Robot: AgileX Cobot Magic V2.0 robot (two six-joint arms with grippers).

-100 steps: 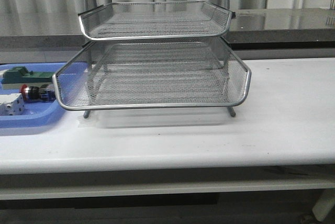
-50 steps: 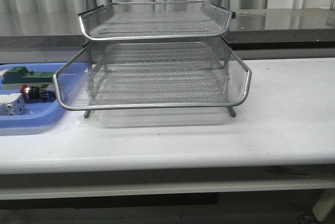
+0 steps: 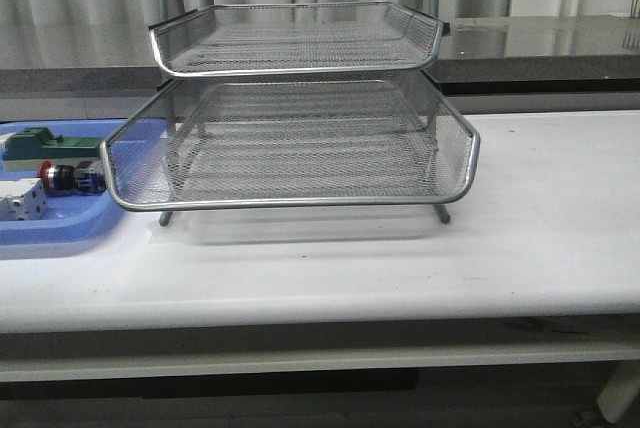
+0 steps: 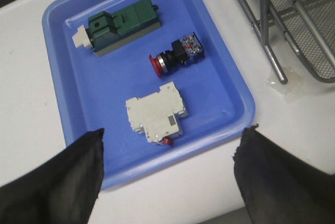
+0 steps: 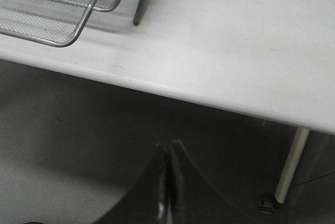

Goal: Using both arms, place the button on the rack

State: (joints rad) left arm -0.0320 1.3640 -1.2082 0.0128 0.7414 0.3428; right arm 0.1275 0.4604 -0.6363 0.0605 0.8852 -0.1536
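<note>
The left claw (image 4: 170,177) hangs wide open above the near edge of the blue tray (image 4: 220,77), its two black fingers (image 4: 57,182) spread well apart with nothing between them. The button (image 4: 177,55) lies on its side in the tray just ahead of the claw, red head pointing away from the rack, touching nothing else. Nearer the claw sits a white block (image 4: 157,113); beyond the button, toward the tray's far rim, lies a green block (image 4: 120,25). All three are apart from one another.

In the front view nothing has shifted over the last second: button (image 3: 68,178), tray and rack (image 3: 300,138) sit just as they did, and neither arm shows there. So the pick has not begun, and the whole task is likely still ahead. The left claw looks lined up for a descent, though it would need to go forward past the white block to reach the button.

The right claw (image 5: 168,182) is pressed closed, fingers meeting, empty, and hangs off the desk (image 5: 235,41) past its front edge, with the rack's corner (image 5: 68,20) well away from it.

The rack's mesh trays hold nothing that can be seen; the lowest one juts forward toward the robot and seems the easiest landing spot.
</note>
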